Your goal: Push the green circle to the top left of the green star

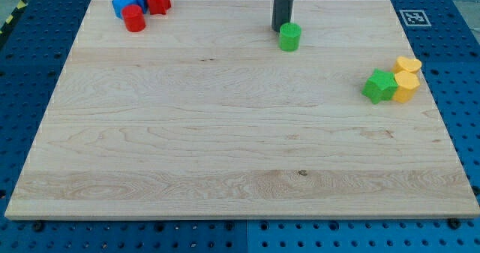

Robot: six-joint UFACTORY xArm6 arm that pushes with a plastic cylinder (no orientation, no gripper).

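Observation:
The green circle (290,37) is a short green cylinder near the view's top centre of the wooden board (225,133). My tip (280,30) touches or nearly touches its upper-left side; the dark rod rises from there out of the view's top. The green star (379,85) lies far to the view's right, lower than the circle, pressed against two yellow blocks.
A yellow heart-like block (409,64) and a yellow block (406,86) sit right of the star. At the view's top left, a blue block (128,1), a red cylinder (134,19) and a red block (158,0) cluster. A marker tag (412,17) lies off the board's top right corner.

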